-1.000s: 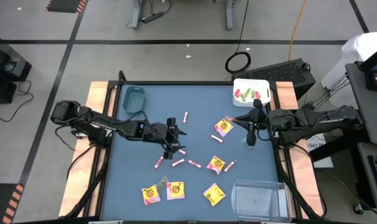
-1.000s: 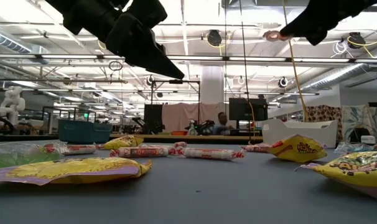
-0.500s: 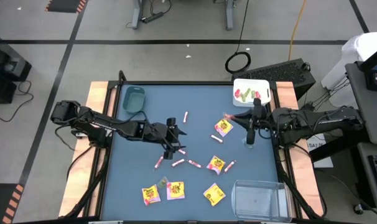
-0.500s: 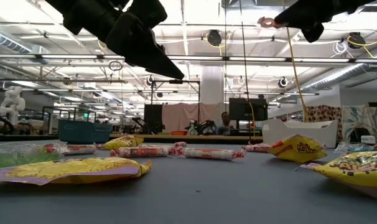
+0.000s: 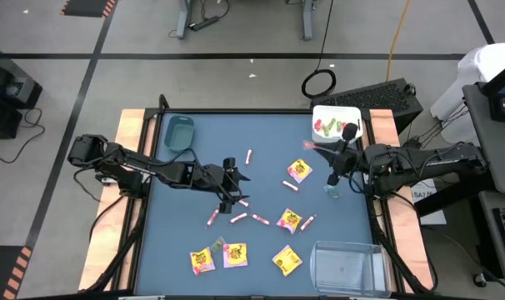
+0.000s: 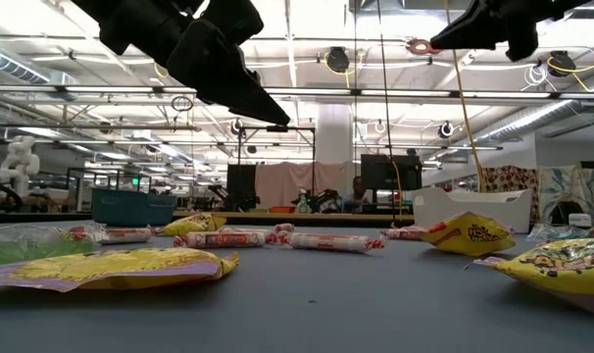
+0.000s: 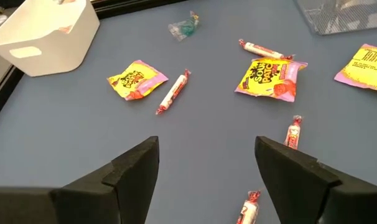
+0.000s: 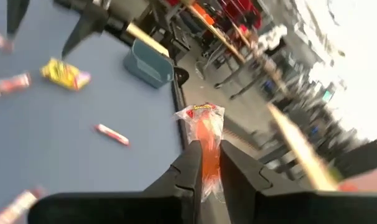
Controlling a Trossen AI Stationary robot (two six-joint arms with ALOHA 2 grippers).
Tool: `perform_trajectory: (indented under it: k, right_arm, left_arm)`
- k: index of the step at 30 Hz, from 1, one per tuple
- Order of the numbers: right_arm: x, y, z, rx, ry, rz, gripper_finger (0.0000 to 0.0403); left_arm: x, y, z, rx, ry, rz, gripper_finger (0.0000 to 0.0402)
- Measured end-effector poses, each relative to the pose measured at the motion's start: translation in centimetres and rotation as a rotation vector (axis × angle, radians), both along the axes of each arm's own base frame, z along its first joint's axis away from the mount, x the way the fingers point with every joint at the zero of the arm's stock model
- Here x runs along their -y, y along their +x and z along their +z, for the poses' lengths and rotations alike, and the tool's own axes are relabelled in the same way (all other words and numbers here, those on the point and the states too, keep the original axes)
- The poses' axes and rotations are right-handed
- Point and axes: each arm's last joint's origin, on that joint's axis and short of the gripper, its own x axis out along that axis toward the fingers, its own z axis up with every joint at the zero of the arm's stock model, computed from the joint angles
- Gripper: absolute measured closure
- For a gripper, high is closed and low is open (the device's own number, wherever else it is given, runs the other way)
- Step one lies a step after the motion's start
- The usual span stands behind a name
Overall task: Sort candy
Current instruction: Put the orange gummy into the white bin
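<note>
Gripping a red candy (image 8: 203, 142), right gripper (image 8: 205, 163) hangs near white bin (image 5: 336, 119).

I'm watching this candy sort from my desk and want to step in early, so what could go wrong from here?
1. The right gripper pinches the red candy by its body, high above the table; it might slip out before reaching the white bin.
2. A green candy lies right below that arm; a low swing could knock it.
3. The left gripper hangs open over several pink sticks, so it could push neighbours aside.
</note>
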Motion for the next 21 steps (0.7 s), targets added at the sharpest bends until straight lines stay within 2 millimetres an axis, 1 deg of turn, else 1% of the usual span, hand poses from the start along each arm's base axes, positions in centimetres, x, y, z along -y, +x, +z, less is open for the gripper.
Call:
perform_trajectory:
  k: [6,9,15,21]
  right_arm:
    - [0.0,0.01,0.0,-0.098,-0.192,0.042,0.036]
    - [0.0,0.01,0.0,-0.116,-0.227,0.05,0.036]
    - [0.0,0.01,0.0,-0.109,-0.213,0.048,0.036]
    - [-0.01,0.02,0.02,-0.013,-0.028,0.011,0.036]
  left_arm:
    - [0.0,0.0,0.0,0.0,0.0,0.0,0.0132]
    - [0.0,0.0,0.0,0.0,0.0,0.0,0.0132]
    - [-0.06,0.01,0.01,0.002,0.01,0.018,0.0132]
    - [-0.09,0.01,0.02,0.003,0.013,0.028,0.0132]
